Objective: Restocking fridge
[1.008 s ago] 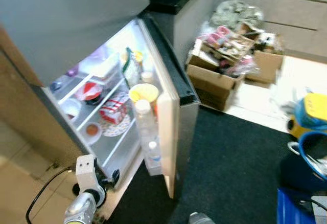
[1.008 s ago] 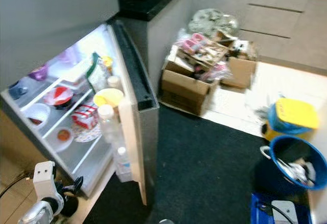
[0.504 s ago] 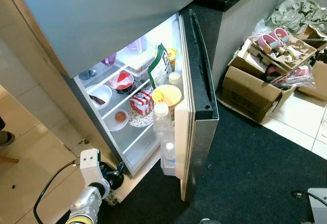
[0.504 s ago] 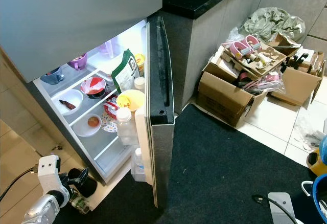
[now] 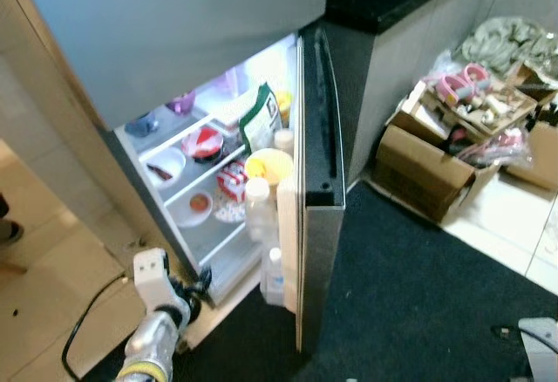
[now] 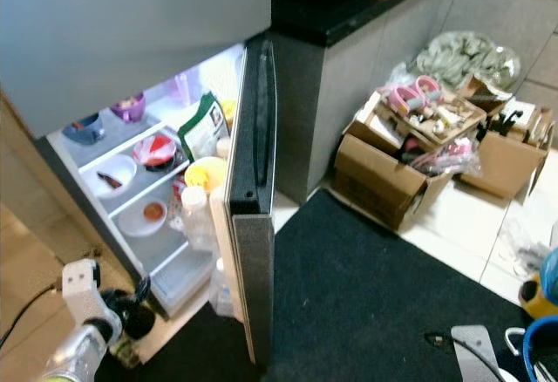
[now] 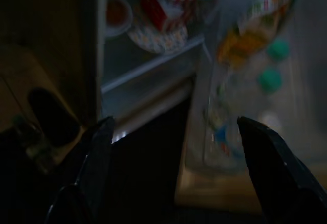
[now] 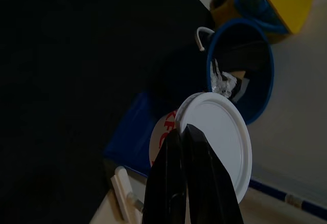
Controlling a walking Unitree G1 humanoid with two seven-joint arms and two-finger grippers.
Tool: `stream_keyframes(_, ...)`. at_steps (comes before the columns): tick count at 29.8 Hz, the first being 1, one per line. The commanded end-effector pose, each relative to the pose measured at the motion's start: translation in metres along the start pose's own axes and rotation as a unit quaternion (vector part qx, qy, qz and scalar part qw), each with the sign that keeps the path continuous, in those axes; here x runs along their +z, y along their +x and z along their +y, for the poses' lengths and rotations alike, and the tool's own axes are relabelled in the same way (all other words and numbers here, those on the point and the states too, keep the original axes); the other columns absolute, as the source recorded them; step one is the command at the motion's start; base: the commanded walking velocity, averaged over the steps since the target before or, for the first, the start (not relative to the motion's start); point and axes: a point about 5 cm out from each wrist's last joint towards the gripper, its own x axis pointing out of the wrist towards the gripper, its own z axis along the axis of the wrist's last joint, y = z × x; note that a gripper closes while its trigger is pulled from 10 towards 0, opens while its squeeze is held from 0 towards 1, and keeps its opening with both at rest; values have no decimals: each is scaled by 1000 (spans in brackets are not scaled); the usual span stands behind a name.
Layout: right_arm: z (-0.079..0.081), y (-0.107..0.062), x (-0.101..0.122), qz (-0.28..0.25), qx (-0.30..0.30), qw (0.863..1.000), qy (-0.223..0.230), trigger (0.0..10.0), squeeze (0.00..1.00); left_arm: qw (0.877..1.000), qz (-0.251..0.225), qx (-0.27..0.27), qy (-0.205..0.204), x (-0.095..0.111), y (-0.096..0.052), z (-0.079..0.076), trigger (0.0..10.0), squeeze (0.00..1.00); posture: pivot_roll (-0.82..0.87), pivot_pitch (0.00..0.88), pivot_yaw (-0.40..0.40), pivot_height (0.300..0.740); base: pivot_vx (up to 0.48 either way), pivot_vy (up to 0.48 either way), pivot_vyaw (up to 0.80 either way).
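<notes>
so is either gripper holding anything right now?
Yes. The left gripper is open and empty near the fridge; the right gripper is shut on a white lid.

Black mat, pale tiled floor

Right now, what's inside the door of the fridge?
The fridge door holds a clear bottle with a white cap, a yellow tub behind it and a smaller bottle lower down. The door's edge hides whatever sits further along the racks.

Red letters "KFC" partly show on a white tub.
</notes>
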Motion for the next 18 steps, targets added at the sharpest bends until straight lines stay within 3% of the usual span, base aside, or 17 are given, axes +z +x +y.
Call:
stream_keyframes(1,4,-1,-3,4,10,1000,-3,10000,0,1000,-23,15,-13,8,0,5,10000,0,-113,75,17,740,0,0,0)
stream_keyframes(6,4,-1,-3,4,13,1000,-8,10000,0,996,-75,18,-36,30,6,6,10000,0,-112,69,19,740,0,0,0)
stream_keyframes(9,4,-1,-4,5,13,1000,-9,10000,0,996,-81,17,-40,32,7,6,10000,0,-112,69,19,740,0,0,0)
stream_keyframes(13,5,-1,-4,4,15,1000,-11,10000,0,983,-136,-75,-94,56,18,-16,10000,0,-115,62,18,740,0,0,0)
stream_keyframes(14,5,-1,-4,4,15,1000,-11,10000,0,983,-136,-75,-94,56,18,-16,10000,0,-115,62,18,740,0,0,0)
stream_keyframes(18,4,0,-2,1,15,1000,-14,10000,0,962,-159,-187,-121,67,25,-48,10000,0,-115,62,18,740,0,0,0)
